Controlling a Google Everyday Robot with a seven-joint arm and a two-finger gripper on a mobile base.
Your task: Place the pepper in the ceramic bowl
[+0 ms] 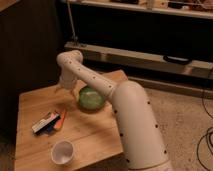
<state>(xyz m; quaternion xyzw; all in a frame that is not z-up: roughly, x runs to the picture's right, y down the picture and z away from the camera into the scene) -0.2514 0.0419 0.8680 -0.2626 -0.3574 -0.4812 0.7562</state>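
Pincer is hanging over the back left part of the bench, just left of the ceramic bowl, and it's spread wide with nothing in it. It points down at the wood, and I honestly can't tell whether the tips touch the surface or sit above it.

The pepper isn't in the bowl yet. It's lying flat on the bench, a skinny orange thing, in front of the pincer and toward the left side. It's snug up against the right edge of a flat white, red and dark box, touching it or as good as, and both lie at roughly the same slant.

The bowl is the round pale-green one, sitting upright behind and to the right of the pepper, near but apart. Looks like there's nothing inside it.

Closer to the front edge there's a small white cup, upright with its mouth up, well apart from the bowl and a bit in front of the pepper.

The big white arm rises from the lower right, passes right beside the bowl and bends back down at its elbow above the pincer. Behind it all is a dark shelf, speckled floor and some cables on the right.
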